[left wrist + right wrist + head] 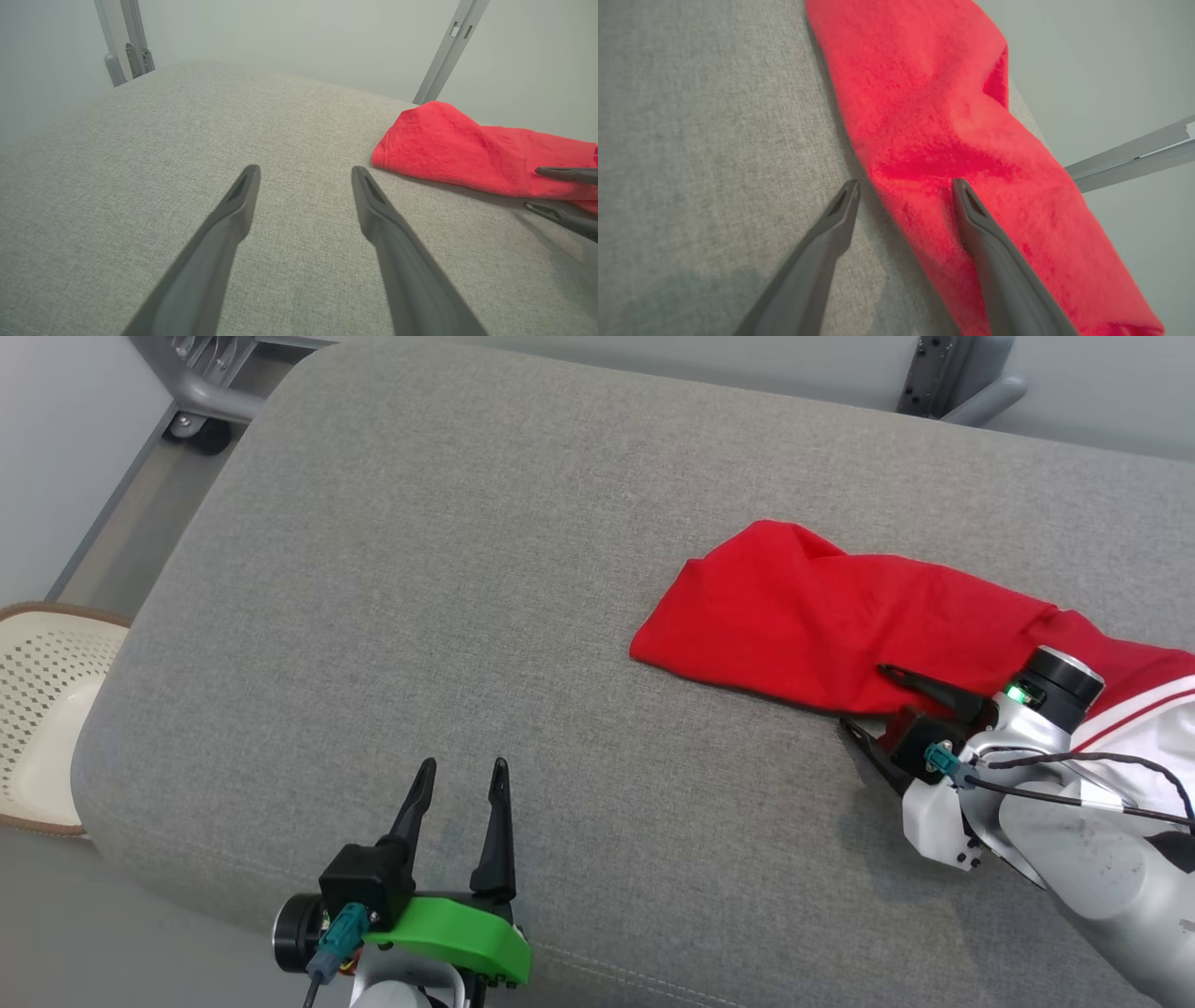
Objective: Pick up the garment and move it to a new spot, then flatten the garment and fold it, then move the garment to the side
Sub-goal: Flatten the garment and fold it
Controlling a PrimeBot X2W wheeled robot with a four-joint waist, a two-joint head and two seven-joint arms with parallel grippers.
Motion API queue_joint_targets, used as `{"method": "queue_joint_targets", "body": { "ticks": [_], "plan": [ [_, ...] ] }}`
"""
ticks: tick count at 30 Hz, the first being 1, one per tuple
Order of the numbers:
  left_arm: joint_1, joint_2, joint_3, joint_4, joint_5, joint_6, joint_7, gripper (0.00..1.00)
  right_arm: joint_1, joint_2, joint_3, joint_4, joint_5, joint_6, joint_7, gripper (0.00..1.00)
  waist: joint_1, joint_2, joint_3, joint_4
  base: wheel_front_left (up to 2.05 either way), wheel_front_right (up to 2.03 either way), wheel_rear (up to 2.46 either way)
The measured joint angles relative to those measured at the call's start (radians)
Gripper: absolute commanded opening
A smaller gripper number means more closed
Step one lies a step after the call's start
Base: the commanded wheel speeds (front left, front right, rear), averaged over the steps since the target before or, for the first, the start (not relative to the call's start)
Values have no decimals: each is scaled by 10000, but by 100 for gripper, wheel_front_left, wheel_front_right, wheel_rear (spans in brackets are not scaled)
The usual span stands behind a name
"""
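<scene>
A red garment [822,616] lies bunched in a long strip on the right side of the grey cushion [420,569], with a white, red-striped part [1148,719] at the view's right edge. My right gripper [863,695] is open at the garment's near edge, one finger resting on the red cloth [952,116] and the other over bare cushion; the right wrist view shows this gripper [906,183] straddling the hem. My left gripper [464,765] stands open near the cushion's front edge, well left of the garment [467,149], nothing between its fingers [305,169].
A white perforated basket [47,709] sits on the floor off the cushion's left end. Grey metal frame legs [215,392] stand behind the cushion, with another [943,373] at the back right. Bare cushion stretches across the left and middle.
</scene>
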Motion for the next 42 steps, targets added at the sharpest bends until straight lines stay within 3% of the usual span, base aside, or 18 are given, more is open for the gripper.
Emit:
{"method": "queue_joint_targets", "body": {
  "ticks": [5,6,7,8,9,10,13,20,29,35,39,42],
  "plan": [
    [-98,-2,-153,-71,-98,88,0,100,-691,280,642,1012,-213,0,-198,100,0,0,272,267,0,0,0],
    [-100,-2,-163,-81,-109,115,0,100,-827,343,635,1118,-209,0,-251,79,0,0,317,309,0,0,0],
    [-101,-2,-157,-86,-119,138,0,100,-961,412,594,1187,-209,0,-286,47,0,0,358,342,0,0,0],
    [-102,-2,-151,-90,-121,148,0,100,-1076,479,543,1241,-215,0,-313,36,0,0,394,364,0,0,0],
    [-103,-2,-138,-92,-121,157,0,100,-1167,531,502,1285,-247,0,-339,12,0,0,425,378,0,0,0],
    [-103,-2,-127,-92,-121,159,0,100,-1228,571,476,1331,-299,0,-343,2,0,0,446,381,0,0,0],
    [-105,0,-125,-104,-123,190,0,100,-1326,746,107,1333,-213,0,-384,0,0,0,464,320,0,0,0],
    [-115,-2,-81,-123,-115,232,0,100,-1334,834,-991,94,740,-2,-395,0,0,0,458,78,0,0,0],
    [-104,-2,27,-36,12,219,0,100,-986,-157,732,-2142,2656,-2,-238,0,0,0,207,-249,0,0,0],
    [-104,-2,10,-31,42,169,0,100,-1046,-587,548,-3162,3465,-2,132,0,0,0,95,-368,0,0,0],
    [-122,-2,-107,-35,40,100,0,100,-1343,-694,322,-3120,3868,-2,560,0,0,0,192,-301,0,0,0],
    [-250,0,-242,-42,-10,82,0,100,-1738,-702,171,-2282,4073,-2,842,0,0,0,334,-146,0,0,0]
  ]
}}
